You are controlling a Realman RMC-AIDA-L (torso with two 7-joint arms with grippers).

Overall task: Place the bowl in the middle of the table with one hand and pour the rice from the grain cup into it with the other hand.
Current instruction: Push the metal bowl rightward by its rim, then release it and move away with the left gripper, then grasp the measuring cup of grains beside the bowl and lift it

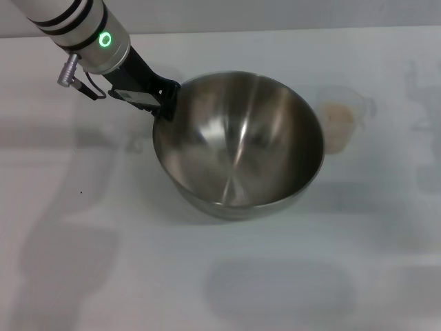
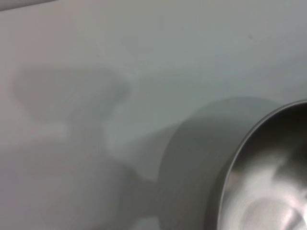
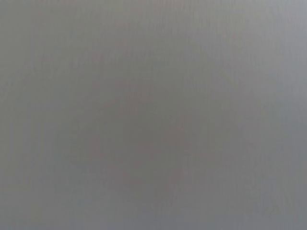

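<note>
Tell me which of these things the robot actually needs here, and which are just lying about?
Needed:
- steel mixing bowl, upright, its rim gripped by the left gripper
- clear grain cup holding rice, standing right of the bowl
- white table

Lying about:
- nothing that I can make out; the right gripper is not in view

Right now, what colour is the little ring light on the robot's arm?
Glowing green ring light, on the silver-grey left arm; the head view shows it best.

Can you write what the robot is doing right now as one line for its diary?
left gripper: clamped on rim of big shiny steel bowl, upright | clear plastic grain cup: beside bowl, holds rice | right gripper: not seen
</note>
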